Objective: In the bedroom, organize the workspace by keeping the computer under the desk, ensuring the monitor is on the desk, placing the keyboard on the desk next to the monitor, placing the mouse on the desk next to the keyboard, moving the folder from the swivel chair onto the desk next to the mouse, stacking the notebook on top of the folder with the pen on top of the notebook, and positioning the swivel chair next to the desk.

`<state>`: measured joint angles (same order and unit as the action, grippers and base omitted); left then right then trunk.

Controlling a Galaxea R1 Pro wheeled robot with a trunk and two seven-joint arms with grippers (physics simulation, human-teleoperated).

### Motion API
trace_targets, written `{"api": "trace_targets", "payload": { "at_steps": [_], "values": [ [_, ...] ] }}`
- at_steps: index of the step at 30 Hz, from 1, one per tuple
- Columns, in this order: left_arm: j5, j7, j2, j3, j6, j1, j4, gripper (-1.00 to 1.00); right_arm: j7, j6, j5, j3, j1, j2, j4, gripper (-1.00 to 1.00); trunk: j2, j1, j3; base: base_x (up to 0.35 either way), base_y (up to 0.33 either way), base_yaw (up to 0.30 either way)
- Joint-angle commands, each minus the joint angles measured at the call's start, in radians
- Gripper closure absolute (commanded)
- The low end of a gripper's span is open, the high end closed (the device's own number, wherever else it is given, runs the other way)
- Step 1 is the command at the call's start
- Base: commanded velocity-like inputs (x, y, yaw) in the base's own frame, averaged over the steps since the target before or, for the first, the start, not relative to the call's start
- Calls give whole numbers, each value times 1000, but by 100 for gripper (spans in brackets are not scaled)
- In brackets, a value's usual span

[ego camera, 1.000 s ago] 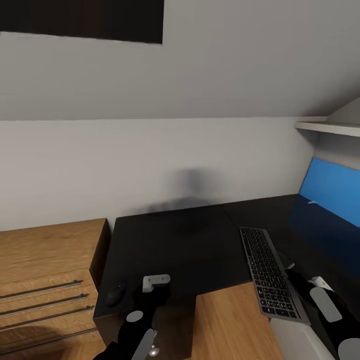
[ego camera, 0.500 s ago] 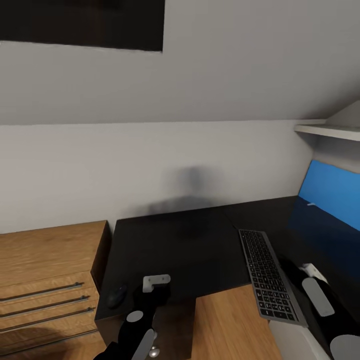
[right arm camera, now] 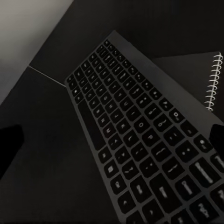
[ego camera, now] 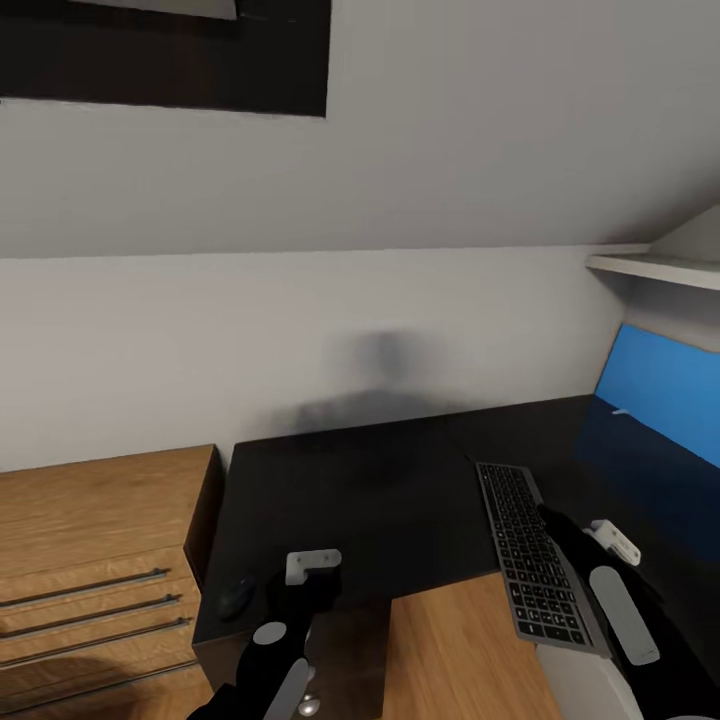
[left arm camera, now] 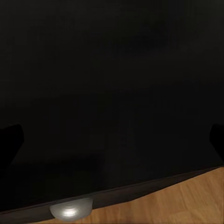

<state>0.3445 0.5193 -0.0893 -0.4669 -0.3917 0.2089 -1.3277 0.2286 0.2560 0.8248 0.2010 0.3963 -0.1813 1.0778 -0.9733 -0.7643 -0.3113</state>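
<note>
Keyboard (ego camera: 535, 555) with right hand (ego camera: 600, 535) moved up over it

Since a second ago the right hand has moved over the keyboard's middle on the counter (ego camera: 370, 500); its fingers look spread, holding nothing. Left hand (ego camera: 312, 562) hovers unmoved by the mouse (ego camera: 236, 596), its state hard to tell. A spiral notebook (right arm camera: 196, 77) lies just beyond the keyboard. Likely a keyboard reposition comes next.

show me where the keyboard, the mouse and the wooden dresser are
keyboard (ego camera: 534, 561), head view, middle of its key field.
mouse (ego camera: 236, 597), head view, top of its rounded shell.
wooden dresser (ego camera: 95, 500), head view, its flat top surface.
</note>
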Motion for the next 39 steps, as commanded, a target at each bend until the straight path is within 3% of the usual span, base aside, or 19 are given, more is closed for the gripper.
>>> {"api": "trace_targets", "payload": {
  "at_steps": [1, 4, 23, 31, 32, 39],
  "values": [
    [8, 8, 0, -2, -3, 1, -1, -100, 6, 5, 7, 0, -1, 1, 4, -100, 6, 4, 2, 0, 0, 0],
    [8, 8, 0, -2, -3, 1, -1, -100, 6, 5, 6, 0, -2, 2, 7, -100, 27, 15, 11, 0, 0, 0],
    [9, 8, 0, -1, -3, 1, -1, -100, 6, 9, 8, -5, -4, 4, 10, -100, 27, 15, 11, 0, 0, 0],
    [9, 8, 0, -2, -3, 1, -1, -100, 8, 4, 8, -6, -4, 5, 9, -100, 27, 15, 11, -211, 67, 0],
    [7, 8, 0, -2, -3, 1, -2, -100, 9, 4, 6, -5, -4, 36, 8, -100, 27, 15, 11, -318, 101, 0],
    [7, 8, 0, -2, -2, 1, -2, -100, 8, 0, 5, -6, -4, 60, 2, -100, 27, 15, 11, -319, 101, 0]
  ]
}}
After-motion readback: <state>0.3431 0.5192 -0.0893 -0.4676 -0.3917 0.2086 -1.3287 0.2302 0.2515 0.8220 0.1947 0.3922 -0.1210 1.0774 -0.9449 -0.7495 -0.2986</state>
